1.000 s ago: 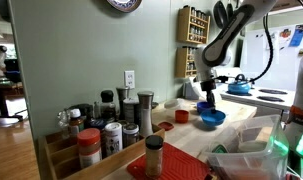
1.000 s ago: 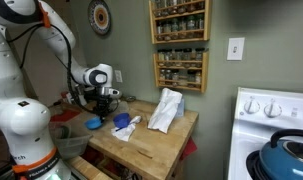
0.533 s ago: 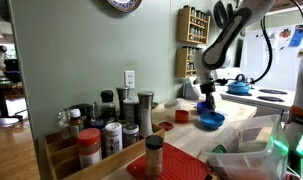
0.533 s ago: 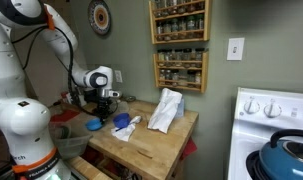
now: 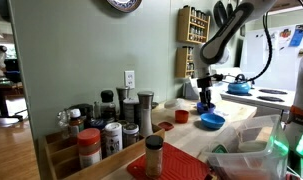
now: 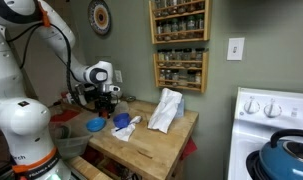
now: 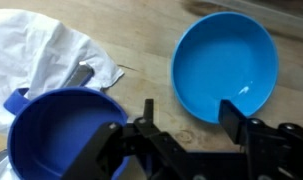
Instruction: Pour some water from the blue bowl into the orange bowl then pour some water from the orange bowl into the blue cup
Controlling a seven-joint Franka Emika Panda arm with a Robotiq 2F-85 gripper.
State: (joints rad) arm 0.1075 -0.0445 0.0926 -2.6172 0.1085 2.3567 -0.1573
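Observation:
In the wrist view the blue bowl (image 7: 226,65) rests on the wooden counter. My gripper (image 7: 189,115) hangs just above its near rim, open and holding nothing. The dark blue cup (image 7: 59,138) stands to the bowl's left, beside one finger (image 7: 148,112). In both exterior views the gripper (image 5: 204,98) (image 6: 103,100) hovers a little above the blue bowl (image 5: 211,120) (image 6: 94,125). The orange bowl (image 5: 180,116) sits on the counter beside the blue bowl. In an exterior view the blue cup (image 6: 121,121) stands by a white cloth.
A crumpled white cloth (image 7: 51,50) lies next to the cup, and a taller white cloth (image 6: 166,110) stands further along the counter. A flat red disc (image 5: 163,126), spice jars (image 5: 101,130), a wall spice rack (image 6: 179,45) and a stove with a pale blue kettle (image 6: 286,160) surround the workspace.
The jaws have gone from shut to open, letting go of the blue bowl, which now rests on the counter. The gripper has lifted slightly.

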